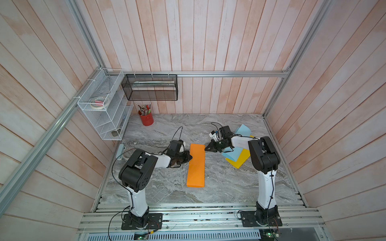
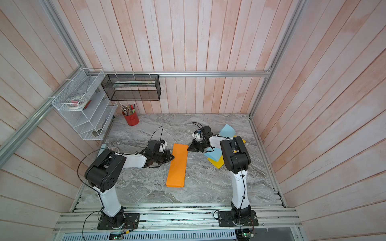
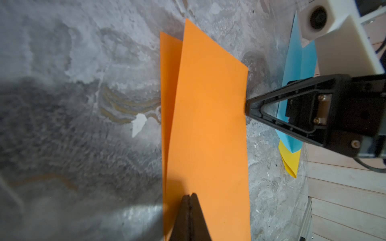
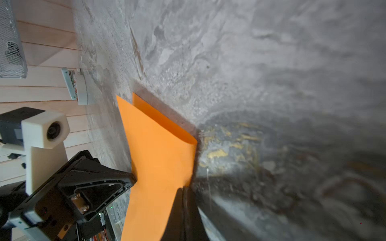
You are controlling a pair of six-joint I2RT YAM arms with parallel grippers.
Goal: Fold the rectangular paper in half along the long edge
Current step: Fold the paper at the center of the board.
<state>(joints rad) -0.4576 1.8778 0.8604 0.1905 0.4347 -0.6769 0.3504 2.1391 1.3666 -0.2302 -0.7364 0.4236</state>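
Where the grey marbled tabletop (image 1: 229, 183) lies between both arms, long orange paper rectangle (image 1: 196, 164) already doubled lengthwise, rounded uncreased fold on the right, loose edges slightly splayed on the left, left gripper (image 1: 189, 157) fingers closed on that side, right gripper (image 1: 206, 148) fingers closed, tip touching the fold

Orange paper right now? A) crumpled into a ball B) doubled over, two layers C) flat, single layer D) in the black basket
B: in the left wrist view the orange paper lies doubled over, with a lower layer's edge showing beside the top one.
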